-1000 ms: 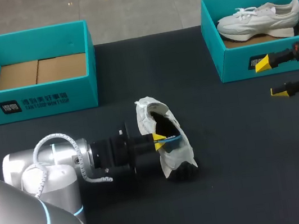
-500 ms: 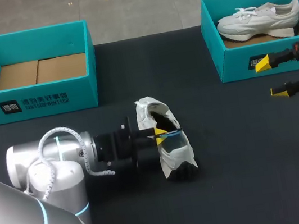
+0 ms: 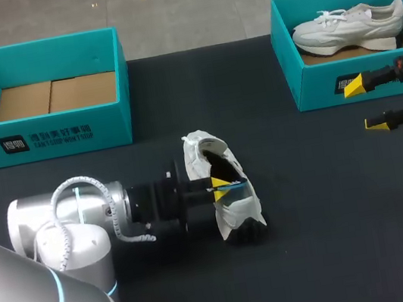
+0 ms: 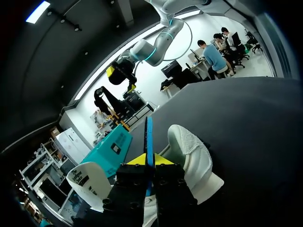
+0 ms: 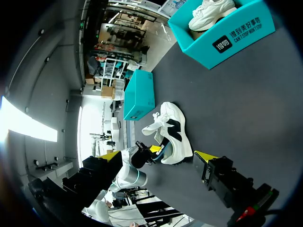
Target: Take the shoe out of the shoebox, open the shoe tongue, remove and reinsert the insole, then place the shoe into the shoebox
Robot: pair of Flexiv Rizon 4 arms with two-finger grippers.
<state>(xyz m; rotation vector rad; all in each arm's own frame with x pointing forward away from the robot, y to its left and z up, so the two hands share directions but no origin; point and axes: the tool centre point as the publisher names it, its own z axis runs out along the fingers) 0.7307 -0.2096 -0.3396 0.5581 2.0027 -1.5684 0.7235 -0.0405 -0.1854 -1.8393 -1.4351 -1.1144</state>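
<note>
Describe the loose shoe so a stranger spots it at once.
On the dark table, between the empty left shoebox and the right shoebox, a white shoe lies in the open near the middle, with the left hand at its opening. The other shoe sits inside the right shoebox; this one is outside any box.

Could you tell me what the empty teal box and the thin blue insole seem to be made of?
The empty teal box looks like matte cardboard; bare brown board shows on its floor. The thin blue insole, pinched in the left claw, is probably foam or fabric, though seen edge-on that is uncertain.
</note>
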